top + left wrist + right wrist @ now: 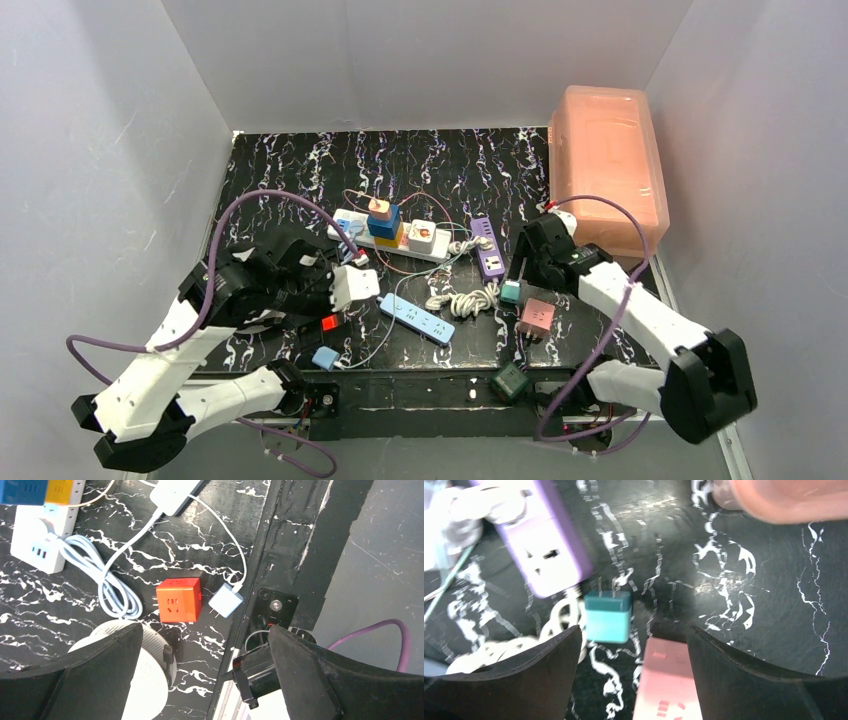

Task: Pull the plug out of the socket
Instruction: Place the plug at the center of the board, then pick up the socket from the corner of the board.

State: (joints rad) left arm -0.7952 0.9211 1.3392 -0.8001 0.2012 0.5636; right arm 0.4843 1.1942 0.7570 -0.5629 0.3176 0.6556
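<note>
The long white socket strip (392,240) lies mid-table. A blue and yellow cube stack (384,225) with a pink plug (379,208) on top, a white adapter (422,240) and a pale plug (349,222) sit in it. Its end (36,542) and coiled white cord (112,587) show in the left wrist view. My left gripper (305,312) (205,675) is open and empty, near the front edge, short of a red cube (178,600). My right gripper (525,278) (634,675) is open over a pink cube (668,680), away from the socket.
A short purple strip (488,247), a slim light-blue strip (417,318), a teal plug (608,616), a light-blue charger (225,600) and a dark green cube (510,380) lie around. A pink lidded bin (607,165) stands at the back right. A white perforated round thing (142,675) is beside my left finger.
</note>
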